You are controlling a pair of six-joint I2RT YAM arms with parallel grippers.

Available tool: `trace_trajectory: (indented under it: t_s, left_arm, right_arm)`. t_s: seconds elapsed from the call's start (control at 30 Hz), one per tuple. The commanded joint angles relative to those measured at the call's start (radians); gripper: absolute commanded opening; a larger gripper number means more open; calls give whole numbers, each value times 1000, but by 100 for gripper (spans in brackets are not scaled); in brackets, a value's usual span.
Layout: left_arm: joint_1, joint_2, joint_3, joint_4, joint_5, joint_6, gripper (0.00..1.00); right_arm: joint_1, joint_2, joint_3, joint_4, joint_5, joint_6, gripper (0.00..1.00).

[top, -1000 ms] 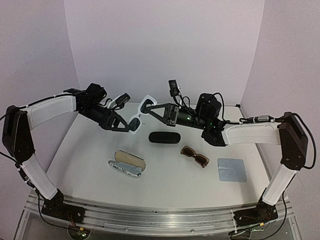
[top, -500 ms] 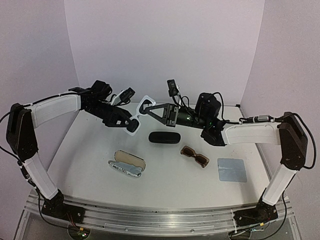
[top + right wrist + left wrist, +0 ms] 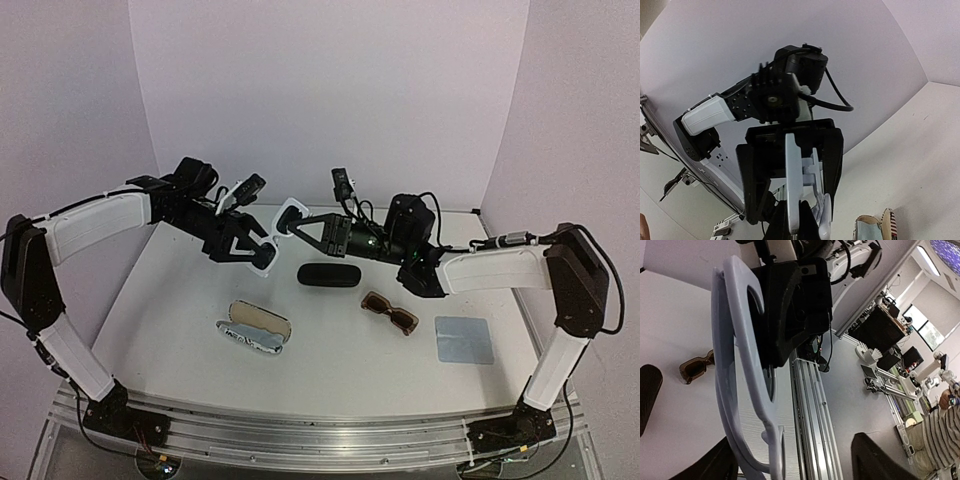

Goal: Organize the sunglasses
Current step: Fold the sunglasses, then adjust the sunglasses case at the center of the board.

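Note:
The white sunglasses point(image 3: 288, 214) hang in the air over the back of the table, folded, between both arms. My right gripper point(image 3: 303, 224) is shut on one end of the white frame point(image 3: 792, 175), its fingertips point(image 3: 781, 226) pinching it edge-on. My left gripper point(image 3: 262, 248) is open around the other end, one finger on each side of the frame point(image 3: 735, 365) with gaps showing. The brown sunglasses point(image 3: 389, 313) lie on the table to the right of centre, also seen in the left wrist view point(image 3: 695, 367).
A closed black case point(image 3: 329, 274) lies under the held pair. An open striped case point(image 3: 255, 327) with a blue cloth inside sits front left. A light-blue cloth point(image 3: 464, 339) lies at the right. Purple walls close off the back and sides.
My left gripper has moved in over the end of the white sunglasses and its jaws have narrowed. The right arm shifted slightly left, still holding the pair.

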Motion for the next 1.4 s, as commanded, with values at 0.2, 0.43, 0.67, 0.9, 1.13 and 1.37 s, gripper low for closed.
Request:
trace_trajectory:
  t_s: [0.2,0.43,0.67,0.9,1.13,1.37]
  left_arm:
    - [-44,-245,-93,268,-639,44,100]
    - [-196,-285,-179,302,-948,179,100]
    - [-224,-234,-153,387,-1095,193,100]
    - [-223,-192,-121,286,-1031,180,90]
    - [-223,-188,-99,278,-983,187,76]
    - [-223,-176,-79,290,-977,187,71]
  right_arm:
    - [6,-67,-98,18,401,204,0]
    - [71,-98,-108,21,599,220,0]
    - [103,-89,-99,21,631,234,0]
    - [108,-90,-101,22,629,219,0]
    - [108,-87,-97,25,617,209,0]
    - [108,-73,-94,31,609,226,0]
